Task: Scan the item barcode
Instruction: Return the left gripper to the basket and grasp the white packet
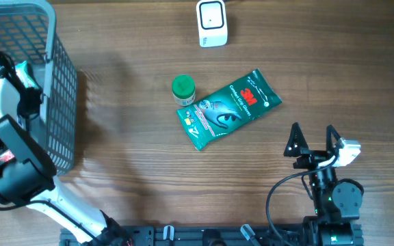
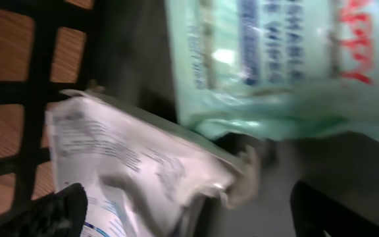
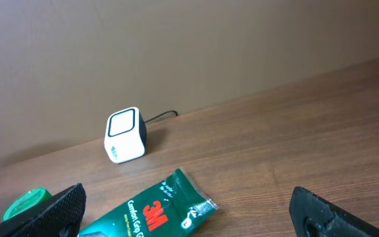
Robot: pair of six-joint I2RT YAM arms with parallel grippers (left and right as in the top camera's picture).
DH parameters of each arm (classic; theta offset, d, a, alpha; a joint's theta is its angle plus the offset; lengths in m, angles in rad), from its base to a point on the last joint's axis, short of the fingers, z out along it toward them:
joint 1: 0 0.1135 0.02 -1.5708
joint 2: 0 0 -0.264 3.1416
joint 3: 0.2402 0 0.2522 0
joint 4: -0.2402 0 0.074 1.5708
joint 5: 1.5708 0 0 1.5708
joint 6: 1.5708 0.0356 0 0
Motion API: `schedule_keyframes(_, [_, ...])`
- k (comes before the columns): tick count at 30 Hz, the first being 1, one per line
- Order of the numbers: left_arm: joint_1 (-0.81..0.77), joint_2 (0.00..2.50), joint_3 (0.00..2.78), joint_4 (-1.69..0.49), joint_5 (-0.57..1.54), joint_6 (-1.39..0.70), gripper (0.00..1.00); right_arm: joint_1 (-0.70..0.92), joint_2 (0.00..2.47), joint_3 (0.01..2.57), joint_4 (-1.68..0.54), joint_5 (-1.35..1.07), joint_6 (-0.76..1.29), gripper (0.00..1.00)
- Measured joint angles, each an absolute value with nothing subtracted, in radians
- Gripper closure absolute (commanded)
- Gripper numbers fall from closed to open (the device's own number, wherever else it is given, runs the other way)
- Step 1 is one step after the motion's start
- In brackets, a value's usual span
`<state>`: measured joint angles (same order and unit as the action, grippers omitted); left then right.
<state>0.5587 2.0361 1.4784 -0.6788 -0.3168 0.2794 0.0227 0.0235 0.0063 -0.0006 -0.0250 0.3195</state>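
A glossy green 3M foil pouch (image 1: 228, 108) is pictured flat on the wooden tabletop (image 1: 135, 178), apart from the white cube scanner (image 1: 212, 22). The left tool (image 2: 196, 214) is spread wide and empty over a white crumpled packet (image 2: 124, 164) in the grey wire basket (image 1: 60, 89). The right tool (image 1: 312, 134) is likewise wide and empty. Scanning is judged not yet done.

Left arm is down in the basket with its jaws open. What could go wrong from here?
1. In front of the open left gripper, a white pouch and a pale green wipes pack overlap; closing may catch both or crumple one.
2. The basket mesh wall stands close beside the arm; lifting out could snag and tip it.
3. A green-capped bottle and a 3M pack lie on the way toward the scanner; a carried item might knock the bottle.
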Motion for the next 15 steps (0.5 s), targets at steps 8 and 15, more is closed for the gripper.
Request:
schedule_keyframes(8, [0.595,2.046,1.478,-0.615,-0.323,0.282,0.24,0.023,0.023,0.006,-0.001,-0.025,0.319,0.01])
schedule_keyframes(15, [0.594,2.046,1.478,-0.601,-0.297,0.284,0.55,0.023,0.023,0.006,-0.001,-0.025,0.319,0.0])
